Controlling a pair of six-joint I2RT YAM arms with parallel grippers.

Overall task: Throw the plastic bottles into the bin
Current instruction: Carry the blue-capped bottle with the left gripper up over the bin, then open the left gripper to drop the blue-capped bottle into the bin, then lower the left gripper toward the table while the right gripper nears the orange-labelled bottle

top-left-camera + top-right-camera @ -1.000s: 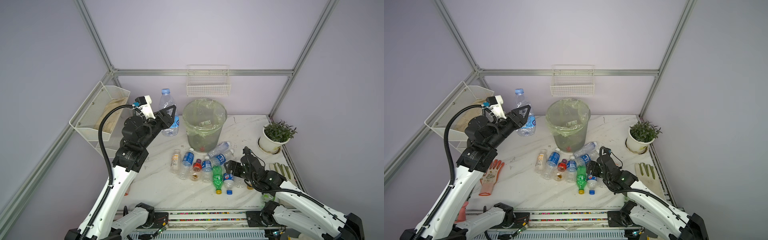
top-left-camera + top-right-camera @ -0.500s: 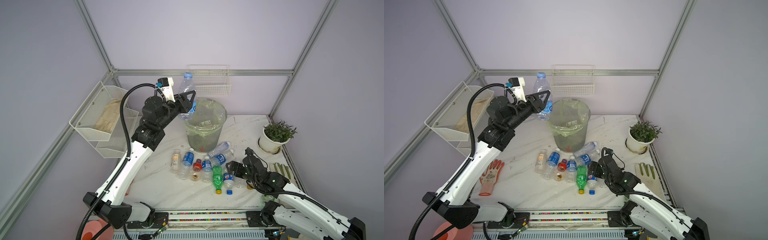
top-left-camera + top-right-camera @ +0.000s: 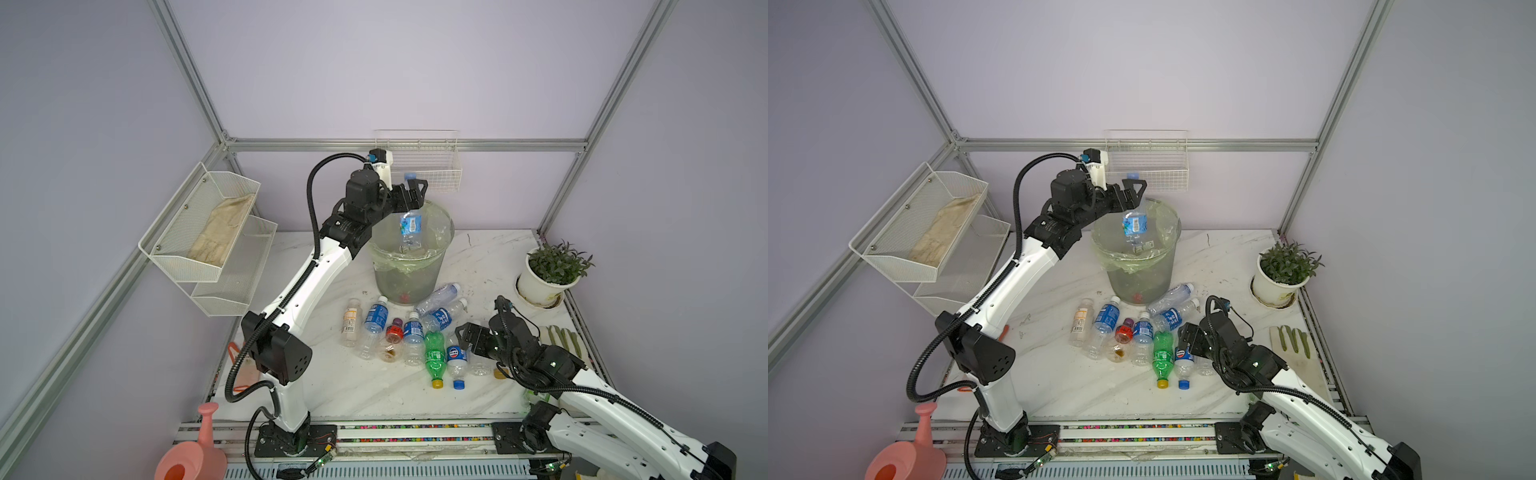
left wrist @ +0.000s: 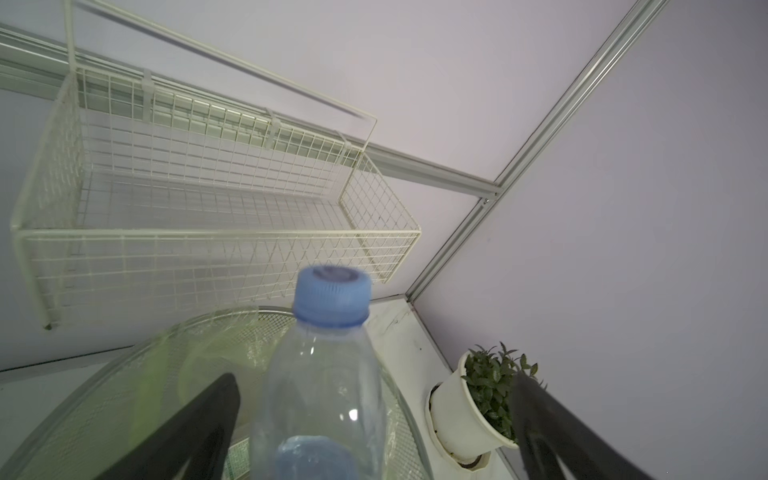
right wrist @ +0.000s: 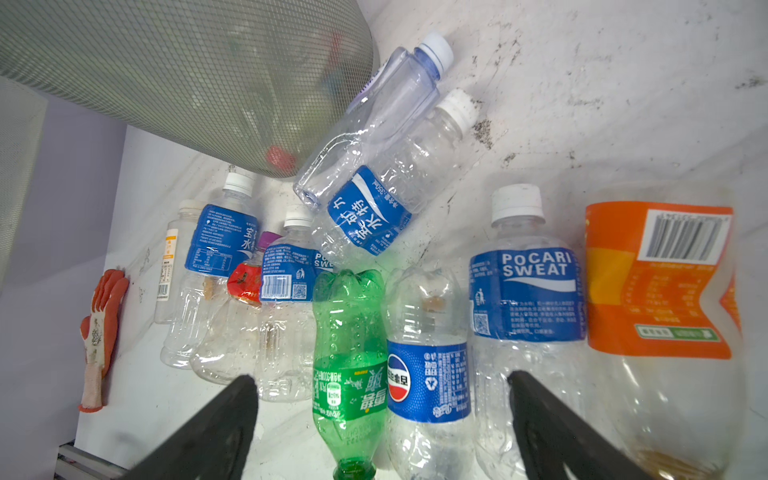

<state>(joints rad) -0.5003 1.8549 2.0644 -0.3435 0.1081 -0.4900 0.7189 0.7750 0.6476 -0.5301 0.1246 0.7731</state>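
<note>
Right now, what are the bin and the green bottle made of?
The bin looks like grey metal mesh: fine woven wire shows. Its liner looks like thin, crinkly pale-green plastic. The green bottle seems thin, glossy, see-through plastic, with dimpled sides.

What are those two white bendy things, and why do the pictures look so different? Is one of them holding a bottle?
They are two robot arms with pincer hands, called grippers. Two pictures look down from two cameras high above; the other two come from little cameras on each arm's wrist. On the marble table lie empty plastic bottles, beside a mesh bin and a plant pot. The left gripper is open above the bin, with a blue-capped bottle loose between its fingers, not squeezed. The right gripper is open too, holding nothing, just above the bottles on the table.
</note>
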